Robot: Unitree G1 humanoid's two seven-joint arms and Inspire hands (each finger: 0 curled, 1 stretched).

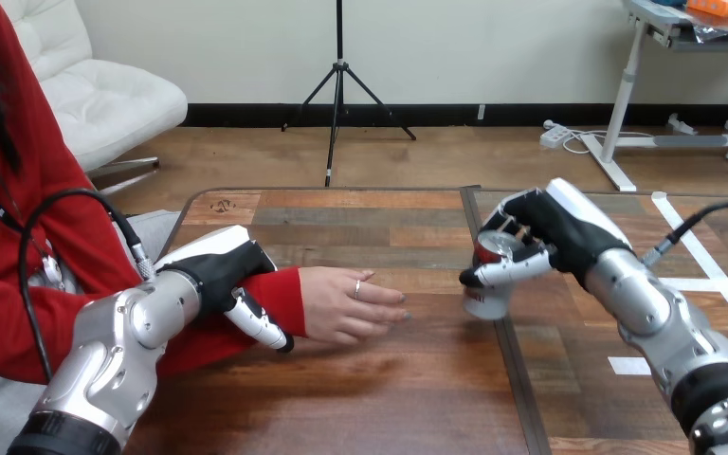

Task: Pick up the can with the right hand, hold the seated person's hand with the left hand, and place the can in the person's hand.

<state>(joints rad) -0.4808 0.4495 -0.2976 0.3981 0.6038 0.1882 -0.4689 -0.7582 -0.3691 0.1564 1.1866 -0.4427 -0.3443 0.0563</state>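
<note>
Your right hand (548,227) is clasped round the can (484,301), with its thumb (504,271) crossing the near side of the can and its fingers wrapped round the far side, so the can's silver top sits up inside the grasp and only the lower body shows beneath. You have the can low over the wooden table (408,379), right at the seam (517,379) where the two tabletops meet; whether its base touches the wood or hangs just clear you cannot tell from the head view. The right forearm runs in from the lower right corner, angled up and toward the middle of the table. Your left hand (216,268) lies over the person's red sleeve (282,287) just behind the cuff, its white-shelled back up and its thumb (261,325) curled down the near side of the wrist, so it is closed on the wrist. The person's hand (346,303) reaches out past your left hand and is held just above the table with its fingers loosely bent, pointing toward the can. A stretch of bare tabletop lies between those fingertips and the can, so the two are near but apart.
</note>
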